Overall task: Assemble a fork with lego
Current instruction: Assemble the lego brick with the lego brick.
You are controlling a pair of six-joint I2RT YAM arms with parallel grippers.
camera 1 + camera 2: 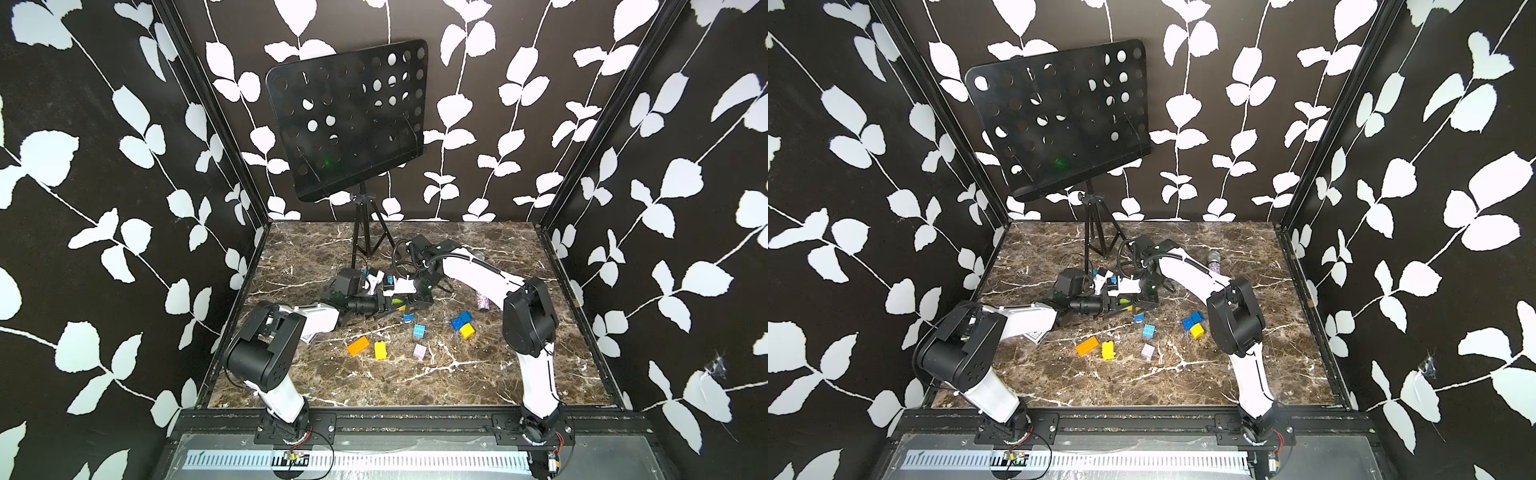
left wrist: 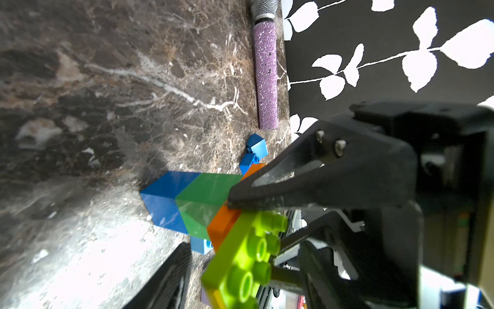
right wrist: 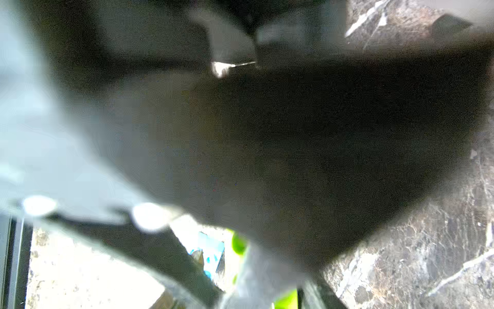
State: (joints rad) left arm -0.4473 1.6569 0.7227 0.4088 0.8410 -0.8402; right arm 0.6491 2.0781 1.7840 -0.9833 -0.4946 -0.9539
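Partly built, the fork (image 2: 205,192) runs blue, green, orange, then lime.

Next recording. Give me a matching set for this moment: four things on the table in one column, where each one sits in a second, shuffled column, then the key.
Things
1. music stand
2. microphone
3. lilac brick
4. loose orange brick

Places
A. next to the oblong yellow brick
B. partly hidden behind the right arm
C. at the back of the table
D. just in front of the light blue brick

Pairs: 1-C, 2-B, 3-D, 4-A
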